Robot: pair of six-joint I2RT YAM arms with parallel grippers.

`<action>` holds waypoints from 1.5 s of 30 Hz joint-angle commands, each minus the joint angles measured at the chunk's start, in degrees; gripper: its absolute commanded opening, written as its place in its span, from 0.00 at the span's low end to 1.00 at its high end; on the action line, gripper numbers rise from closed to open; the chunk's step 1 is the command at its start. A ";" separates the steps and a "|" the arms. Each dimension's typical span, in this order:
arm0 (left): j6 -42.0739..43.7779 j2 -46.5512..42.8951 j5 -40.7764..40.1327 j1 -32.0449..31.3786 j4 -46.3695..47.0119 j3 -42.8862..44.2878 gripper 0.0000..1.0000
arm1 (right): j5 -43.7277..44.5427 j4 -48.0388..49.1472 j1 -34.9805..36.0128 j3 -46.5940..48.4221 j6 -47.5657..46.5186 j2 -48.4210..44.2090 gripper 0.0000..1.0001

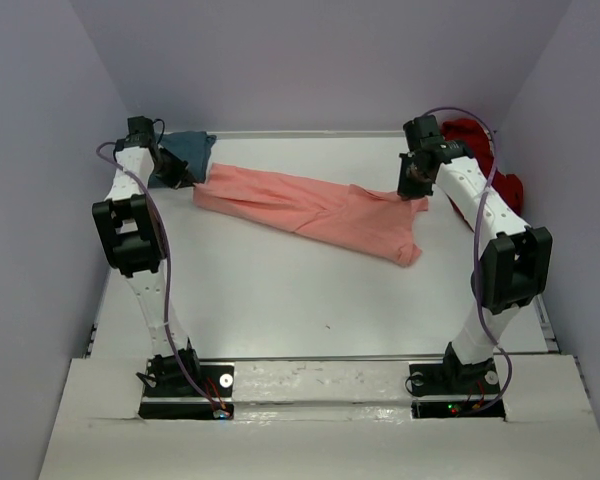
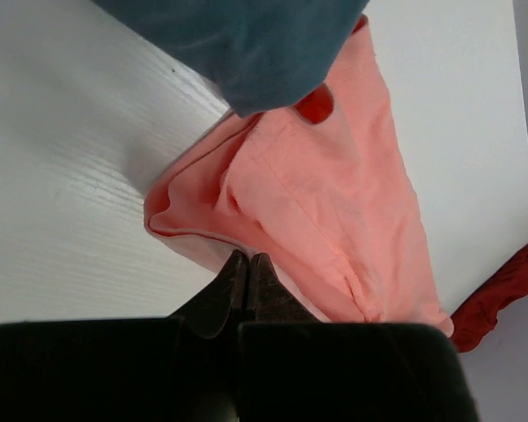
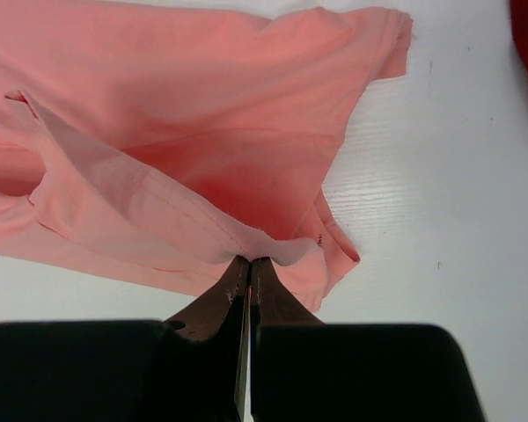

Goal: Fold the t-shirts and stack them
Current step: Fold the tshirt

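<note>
fingers [image 3: 231,294] tight on salmon-pink shirt [image 1: 310,205]

The salmon-pink t-shirt [image 1: 310,210] lies stretched and rumpled across the far bench [image 1: 280,300] (left end touching the bunched teal t-shirt [image 1: 188,152]); the dark red t-shirt [image 1: 507,188] is heaped far right.

White table [image 1: 280,300], fine-grained surface; pale lavender walls [image 1: 310,60] on three sides; white ledge [image 1: 320,430] at near edge.

The salmon-pink t-shirt [image 3: 202,105] is soft matt cloth, the teal t-shirt [image 2: 246,44] likewise; the white surface [image 1: 280,300] looks finely grained
</note>
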 commanded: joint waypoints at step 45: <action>-2.72 12.36 2.10 -2.01 -5.01 20.47 0.00 | -1.45 4.12 -8.35 12.30 -4.44 9.73 0.00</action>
